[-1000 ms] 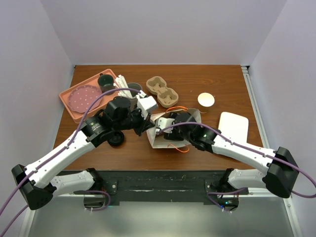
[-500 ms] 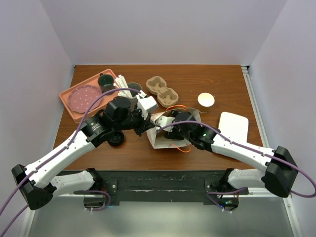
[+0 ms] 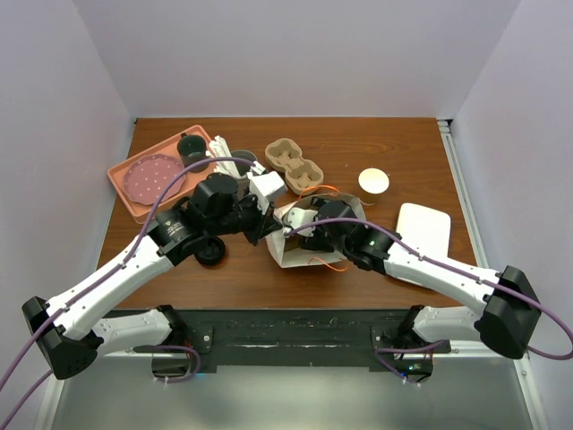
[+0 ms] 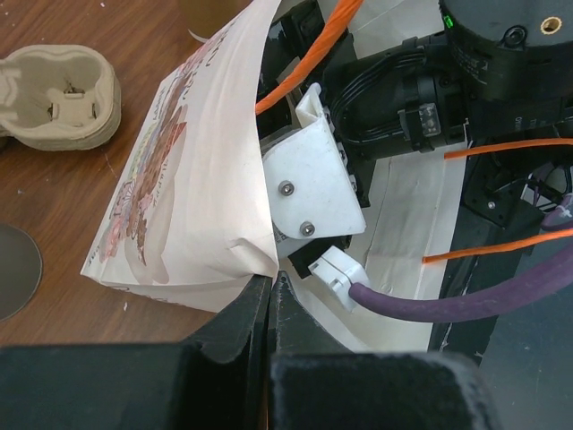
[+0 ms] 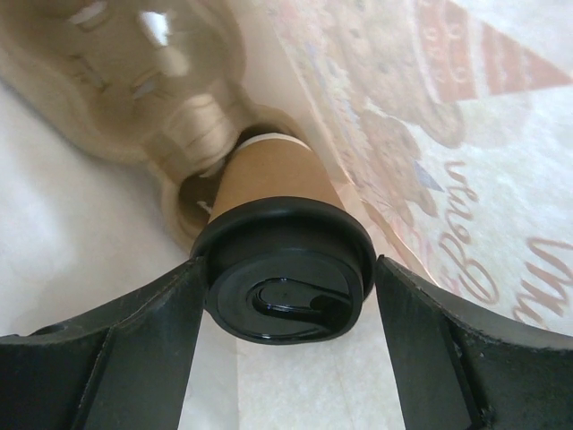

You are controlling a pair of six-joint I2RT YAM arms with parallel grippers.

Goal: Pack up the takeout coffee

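Well, my left jaws (image 4: 271,285) were clamped on the paper bag (image 4: 192,179); inside it my right jaws (image 5: 288,266) stood spread, seemingly loose, around the takeout coffee (image 5: 269,175), which sat in a carrier (image 5: 161,107).

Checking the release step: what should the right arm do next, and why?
Probably spread the right fingers slightly wider: the takeout coffee sits in the carrier inside the bag, but both fingers closely flank its lid, so backing out could drag it.

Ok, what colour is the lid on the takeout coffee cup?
Black lid on the tan-brown takeout coffee cup, clearest in the right wrist view.
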